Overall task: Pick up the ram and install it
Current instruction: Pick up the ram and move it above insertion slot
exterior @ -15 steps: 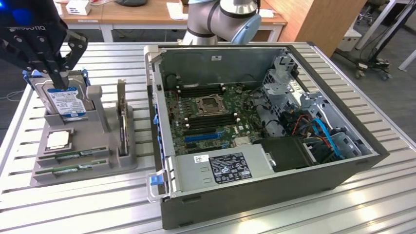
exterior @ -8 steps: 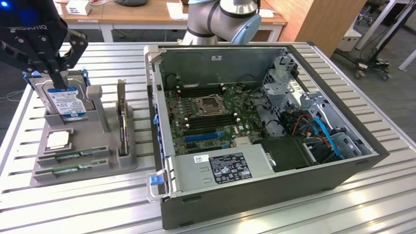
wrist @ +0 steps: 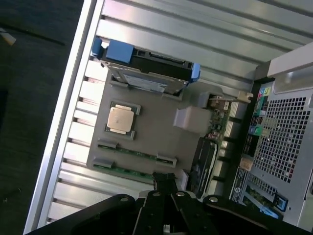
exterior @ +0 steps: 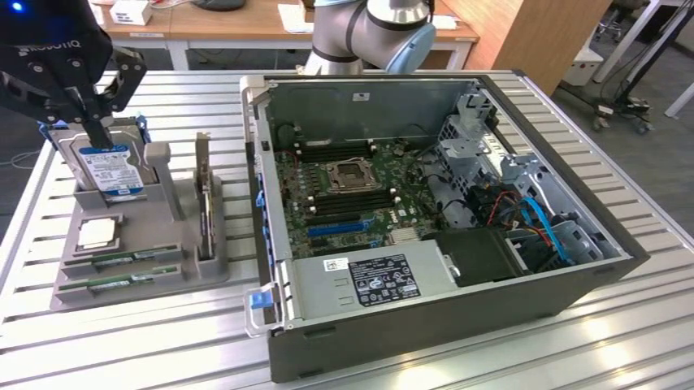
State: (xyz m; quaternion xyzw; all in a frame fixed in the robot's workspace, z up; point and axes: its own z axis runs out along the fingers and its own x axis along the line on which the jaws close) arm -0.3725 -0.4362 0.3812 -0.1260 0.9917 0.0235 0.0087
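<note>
Tool pressed together, pinching nothing, above hard drive; ram flat in grey holder near bench edge at exterior view's left; open computer case beside holder.

Gripper hangs at the exterior view's left, pointing straight down, closed, tips meeting, linkage bars splayed out above them. Arm elbow joint sits at the back, grey with a blue cap. Wrist view: fingers pressed together, holding nothing.
</note>
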